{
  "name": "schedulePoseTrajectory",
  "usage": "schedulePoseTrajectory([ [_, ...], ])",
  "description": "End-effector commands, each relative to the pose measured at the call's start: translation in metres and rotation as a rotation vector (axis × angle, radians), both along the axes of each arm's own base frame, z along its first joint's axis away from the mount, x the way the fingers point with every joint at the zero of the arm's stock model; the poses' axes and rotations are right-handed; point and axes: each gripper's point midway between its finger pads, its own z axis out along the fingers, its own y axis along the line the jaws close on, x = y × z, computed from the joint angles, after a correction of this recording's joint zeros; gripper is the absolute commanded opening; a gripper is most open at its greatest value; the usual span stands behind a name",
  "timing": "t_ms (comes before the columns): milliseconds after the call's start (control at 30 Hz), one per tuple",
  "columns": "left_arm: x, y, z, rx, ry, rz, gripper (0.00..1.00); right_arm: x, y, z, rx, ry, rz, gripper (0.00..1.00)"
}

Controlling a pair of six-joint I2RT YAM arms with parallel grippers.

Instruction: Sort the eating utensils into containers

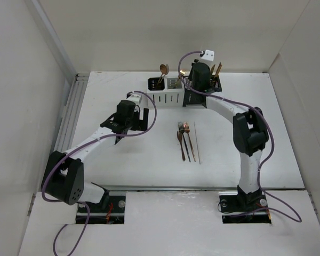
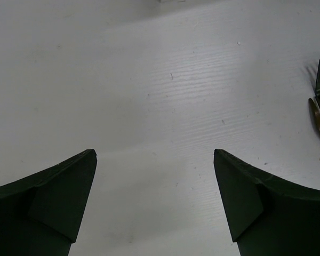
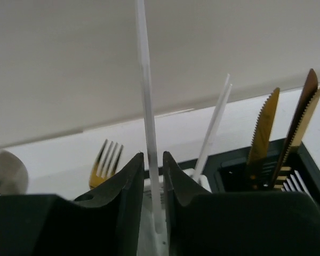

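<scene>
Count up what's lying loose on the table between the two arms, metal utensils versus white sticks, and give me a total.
Metal utensils: 3
White sticks: 1
Total: 4

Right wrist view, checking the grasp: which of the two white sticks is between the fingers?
The taller, nearly upright stick, pinched by the right gripper; the shorter stick leans right, untouched, beyond it.

Translucent white plastic stick (image 3: 147,106), glossy coppery metal fork (image 3: 104,164)
</scene>
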Motion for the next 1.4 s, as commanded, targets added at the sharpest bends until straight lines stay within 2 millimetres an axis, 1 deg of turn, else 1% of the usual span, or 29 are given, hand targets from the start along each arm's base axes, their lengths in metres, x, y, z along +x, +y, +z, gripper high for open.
schedulePoseTrajectory([
  [0,0.009,-0.007,0.018,-0.021,-0.042,-0.013,0.91,-0.017,0.011,0.039,0.048,-0.092,0.031,0.3],
  [33,0.01,-0.008,0.019,-0.025,-0.05,-0.013,0.93,-0.026,0.015,0.038,0.046,-0.084,0.054,0.48],
  [100,0.011,-0.008,0.02,-0.025,-0.051,-0.013,0.94,-0.037,0.014,0.042,0.043,-0.078,0.053,0.61],
  [133,0.011,-0.008,0.02,-0.025,-0.051,-0.013,0.94,-0.043,0.002,0.044,0.038,-0.076,0.003,0.65],
  [167,0.011,-0.008,0.02,-0.025,-0.051,-0.013,0.94,-0.053,-0.002,0.039,0.029,-0.062,-0.024,0.7],
  [200,0.011,-0.008,0.02,-0.025,-0.051,-0.013,0.94,-0.069,-0.005,0.064,0.048,-0.101,-0.044,0.71],
  [233,0.011,-0.008,0.02,-0.025,-0.051,-0.013,0.94,-0.08,-0.01,0.074,0.039,-0.114,-0.06,0.71],
  [267,0.011,-0.008,0.02,-0.025,-0.051,-0.013,0.94,-0.093,-0.012,0.067,0.004,-0.082,-0.05,0.73],
  [300,0.01,-0.009,0.023,-0.035,-0.058,-0.021,0.94,-0.111,-0.011,0.09,-0.001,-0.099,-0.013,0.73],
  [333,0.009,-0.009,0.021,-0.035,-0.058,-0.021,0.94,-0.12,-0.01,0.087,-0.03,-0.062,0.024,0.73],
  [367,0.007,-0.008,0.021,-0.035,-0.058,-0.021,0.94,-0.13,0.012,0.079,-0.048,-0.008,0.163,0.71],
  [400,0.007,-0.009,0.021,-0.042,-0.056,-0.015,0.94,-0.149,0.015,0.042,-0.114,0.16,0.242,0.64],
  [433,0.006,-0.008,0.022,-0.046,-0.065,-0.015,0.94,-0.163,0.022,0.027,-0.11,0.246,0.306,0.6],
  [467,0.006,-0.01,0.022,-0.051,-0.063,-0.022,0.94,-0.178,0.025,0.005,-0.114,0.35,0.354,0.55],
  [500,0.003,-0.009,0.017,-0.054,-0.051,-0.017,0.94,-0.206,0.021,-0.033,-0.147,0.537,0.377,0.51],
  [533,0.002,-0.01,0.021,-0.063,-0.057,-0.024,0.94,-0.222,0.021,-0.061,-0.157,0.643,0.371,0.47],
  [567,-0.001,-0.011,0.015,-0.07,-0.041,-0.027,0.94,-0.235,0.016,-0.08,-0.126,0.726,0.334,0.47],
  [600,-0.002,-0.011,0.016,-0.074,-0.049,-0.027,0.94,-0.257,0.012,-0.106,-0.133,0.817,0.335,0.47],
  [633,-0.002,-0.012,0.016,-0.079,-0.047,-0.034,0.94,-0.268,0.008,-0.124,-0.134,0.878,0.332,0.45],
  [733,-0.005,-0.013,0.016,-0.093,-0.043,-0.035,0.94,-0.292,0.003,-0.157,-0.103,0.968,0.322,0.45],
  [900,-0.008,-0.012,0.02,-0.098,-0.052,-0.036,0.94,-0.303,0.0,-0.175,-0.066,1.001,0.299,0.43],
  [1033,-0.01,-0.011,0.022,-0.101,-0.061,-0.036,0.94,-0.317,-0.002,-0.199,-0.066,1.06,0.286,0.42],
  [1067,-0.012,-0.01,0.017,-0.097,-0.051,-0.036,0.94,-0.323,-0.003,-0.206,-0.067,1.084,0.292,0.42],
  [1167,-0.014,-0.007,0.017,-0.093,-0.055,-0.028,0.94,-0.328,-0.007,-0.227,-0.095,1.147,0.271,0.4],
  [1200,-0.014,-0.007,0.017,-0.093,-0.055,-0.028,0.94,-0.328,-0.003,-0.228,-0.115,1.159,0.283,0.4],
  [1267,-0.014,-0.007,0.02,-0.096,-0.063,-0.029,0.94,-0.328,-0.006,-0.242,-0.141,1.202,0.262,0.39],
  [1300,-0.013,-0.006,0.02,-0.092,-0.066,-0.021,0.94,-0.328,-0.005,-0.243,-0.147,1.216,0.258,0.34],
  [1333,-0.013,-0.006,0.02,-0.092,-0.066,-0.021,0.94,-0.331,-0.004,-0.248,-0.159,1.23,0.262,0.19],
  [1367,-0.015,-0.005,0.019,-0.088,-0.058,-0.021,0.94,-0.332,-0.005,-0.251,-0.17,1.238,0.266,0.09],
])
